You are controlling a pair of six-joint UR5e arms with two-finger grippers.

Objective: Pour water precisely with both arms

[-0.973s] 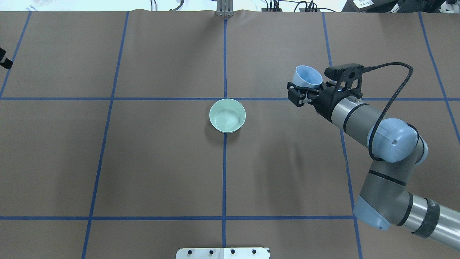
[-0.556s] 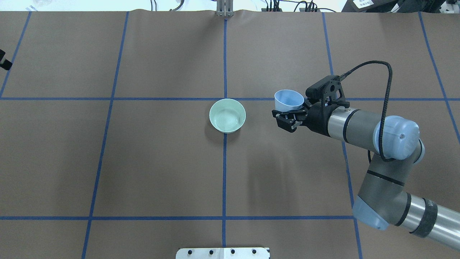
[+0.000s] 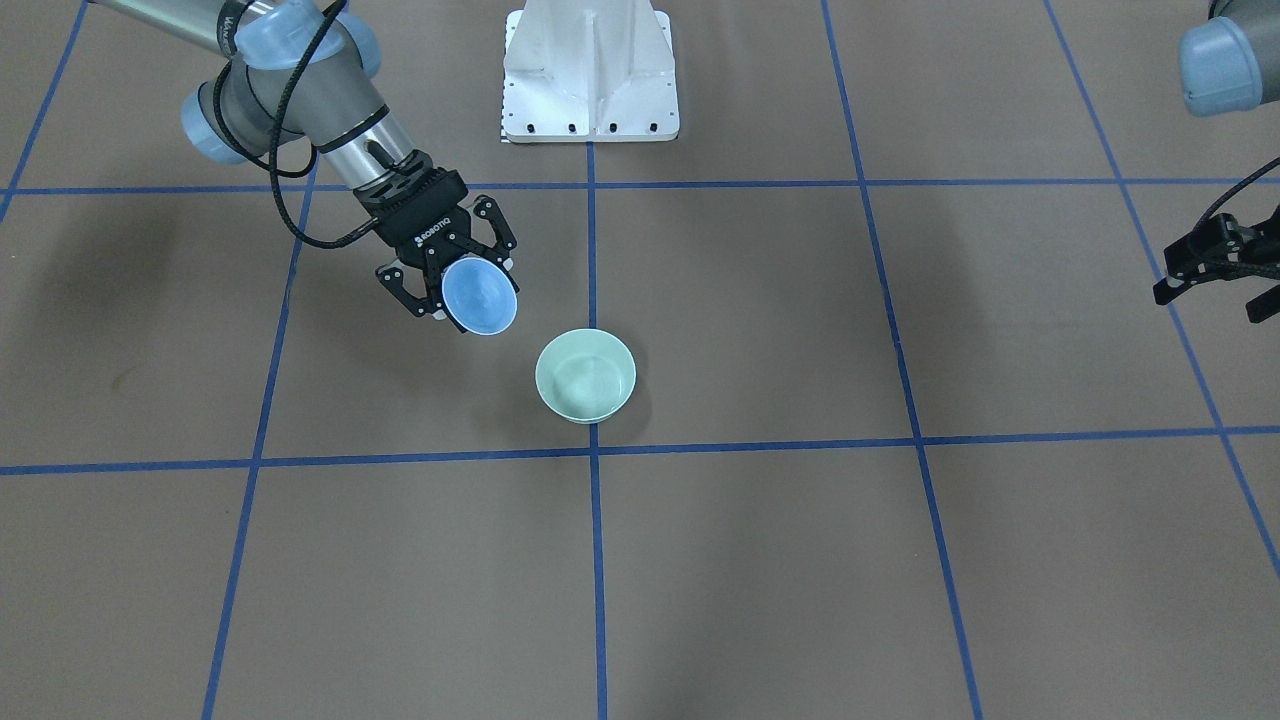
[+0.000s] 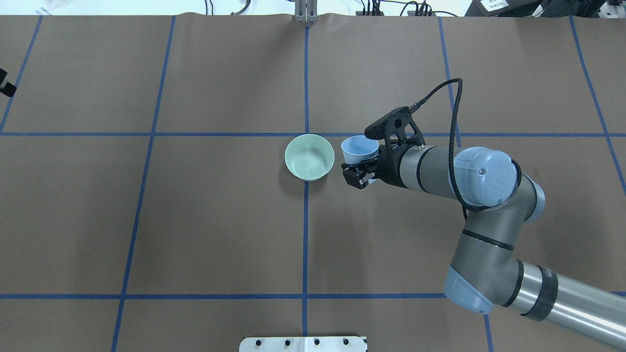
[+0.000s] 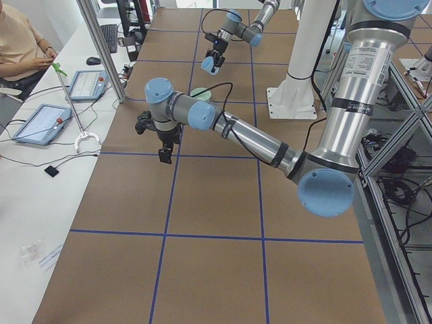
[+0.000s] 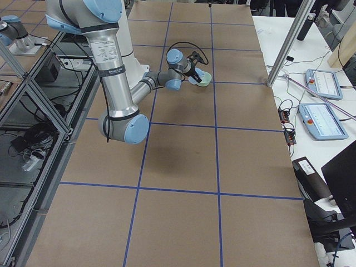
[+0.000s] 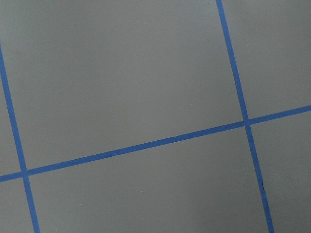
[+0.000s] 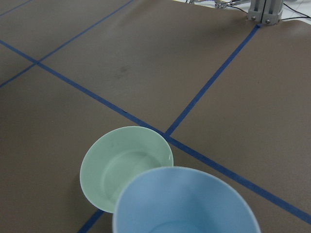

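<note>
Right gripper (image 3: 455,272) clenched on blue cup (image 3: 480,297) by its wall. Cup looks light, stiff, slick, so side grip suits. Left gripper (image 3: 1210,285) spread, empty.

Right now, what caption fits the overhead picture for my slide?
Right hand holds a blue cup near the green bowl.

Grey tubular arms (image 4: 425,168) — light-blue joint caps (image 4: 484,176), black bands (image 4: 489,242), looping black cable (image 4: 458,112) — white pedestal (image 3: 590,70).

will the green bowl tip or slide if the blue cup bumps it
Probably slides: the green bowl sits low and wide on flat paper. Looks thin-walled and nearly empty, so likely light; the blue cup could shove it.
</note>
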